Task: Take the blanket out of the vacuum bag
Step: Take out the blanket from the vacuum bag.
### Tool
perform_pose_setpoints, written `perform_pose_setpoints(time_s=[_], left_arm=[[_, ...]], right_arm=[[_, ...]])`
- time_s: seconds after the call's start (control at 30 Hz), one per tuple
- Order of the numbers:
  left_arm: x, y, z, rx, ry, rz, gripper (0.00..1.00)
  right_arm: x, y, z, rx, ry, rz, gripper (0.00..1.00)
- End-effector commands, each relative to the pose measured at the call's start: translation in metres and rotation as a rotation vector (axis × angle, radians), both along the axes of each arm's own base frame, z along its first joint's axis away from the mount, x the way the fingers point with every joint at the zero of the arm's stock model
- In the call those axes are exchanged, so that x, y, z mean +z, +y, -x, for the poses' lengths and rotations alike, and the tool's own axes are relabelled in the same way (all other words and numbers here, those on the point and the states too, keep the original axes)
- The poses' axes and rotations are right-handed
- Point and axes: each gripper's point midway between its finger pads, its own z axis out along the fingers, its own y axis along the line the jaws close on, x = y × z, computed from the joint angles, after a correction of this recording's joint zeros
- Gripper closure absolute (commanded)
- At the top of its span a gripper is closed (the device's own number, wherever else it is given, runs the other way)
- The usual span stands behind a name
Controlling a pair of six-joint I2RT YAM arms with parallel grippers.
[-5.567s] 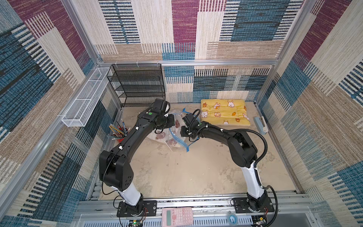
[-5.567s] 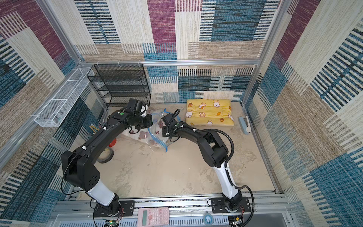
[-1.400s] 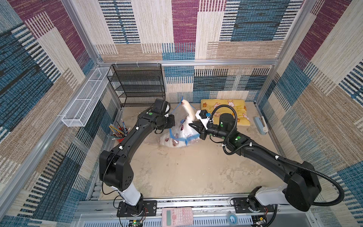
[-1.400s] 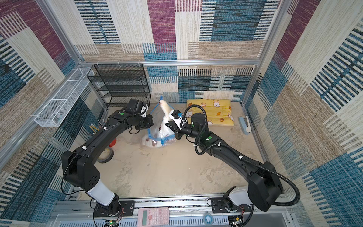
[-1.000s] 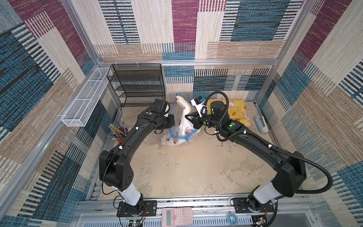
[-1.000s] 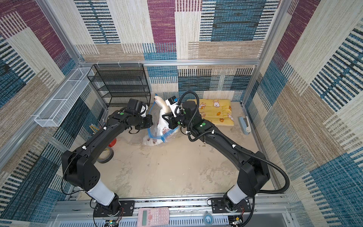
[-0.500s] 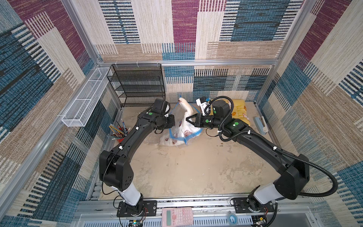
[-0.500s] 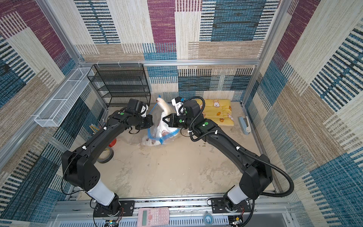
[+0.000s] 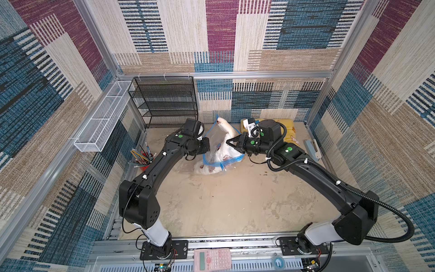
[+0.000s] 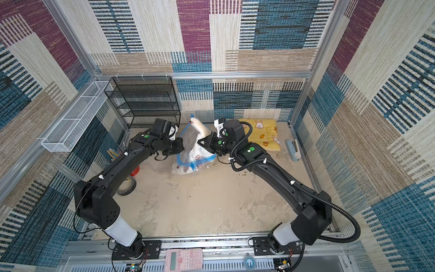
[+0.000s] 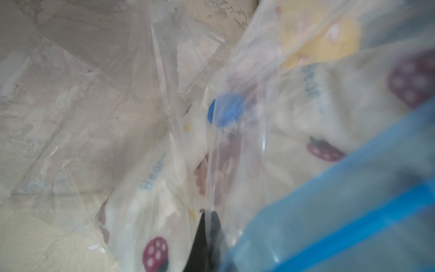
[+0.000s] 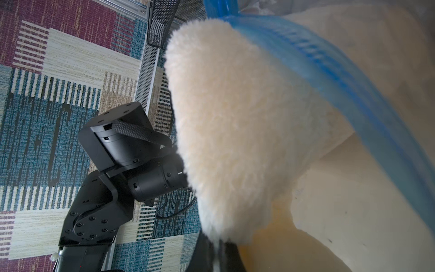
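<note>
Item: vacuum bag [image 9: 213,141], counter [image 9: 223,200] 12 o'clock. At bag's 9 o'clock, left gripper [image 9: 206,148]: fingers pinch plastic, anchoring it. At 3 o'clock, right gripper [image 9: 229,142]: fingers clamp blanket [image 9: 226,128], half out, for extraction.

Bench [image 9: 223,200] layout as I view it: vacuum bag [image 9: 210,144] mid-rear, between my left gripper [image 9: 206,148] and right gripper [image 9: 231,142]; blanket [image 9: 227,131] partly in the bag, one end standing out above it. Rack [image 9: 169,103] behind left, cushion [image 10: 263,134] behind right, pencil cup [image 9: 143,160] far left.
</note>
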Motion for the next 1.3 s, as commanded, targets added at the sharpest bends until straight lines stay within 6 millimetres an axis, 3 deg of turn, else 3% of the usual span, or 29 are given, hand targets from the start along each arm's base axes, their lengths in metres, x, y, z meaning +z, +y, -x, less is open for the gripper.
perform_pose_setpoints(time_s=[0.0, 0.23, 0.33, 0.5, 0.6, 0.63, 0.73, 0.9, 1.07, 1.27], left_arm=[[0.000, 0.002, -0.001, 0.013, -0.004, -0.001, 1.00], [0.004, 0.001, 0.001, 0.009, -0.022, -0.014, 1.00], [0.003, -0.001, 0.001, 0.004, -0.017, -0.010, 1.00], [0.004, 0.000, 0.001, 0.004, -0.021, -0.012, 1.00], [0.006, 0.001, 0.001, 0.006, -0.025, -0.014, 1.00], [0.006, 0.000, 0.001, 0.006, -0.024, -0.012, 1.00], [0.005, 0.000, 0.001, 0.005, -0.021, -0.011, 1.00], [0.004, 0.001, 0.001, 0.009, -0.021, -0.013, 1.00], [0.005, 0.001, 0.001, 0.008, -0.023, -0.014, 1.00], [0.004, 0.000, 0.001, 0.006, -0.021, -0.012, 1.00]], right_arm=[[0.009, 0.008, -0.008, -0.023, 0.016, -0.085, 1.00], [0.018, 0.059, -0.011, 0.011, 0.026, -0.127, 1.00], [0.019, 0.069, -0.019, -0.032, 0.037, -0.121, 1.00], [0.022, 0.072, -0.024, -0.069, 0.082, -0.181, 1.00], [0.035, 0.073, -0.019, -0.036, 0.043, -0.175, 1.00], [0.050, 0.072, -0.018, -0.024, 0.003, -0.182, 1.00], [0.070, 0.069, -0.008, 0.033, -0.117, -0.168, 1.00], [0.074, 0.051, -0.002, -0.006, -0.184, -0.110, 1.00], [0.068, 0.046, 0.009, 0.032, -0.204, -0.076, 1.00], [0.084, 0.034, 0.019, 0.034, -0.281, -0.056, 1.00]])
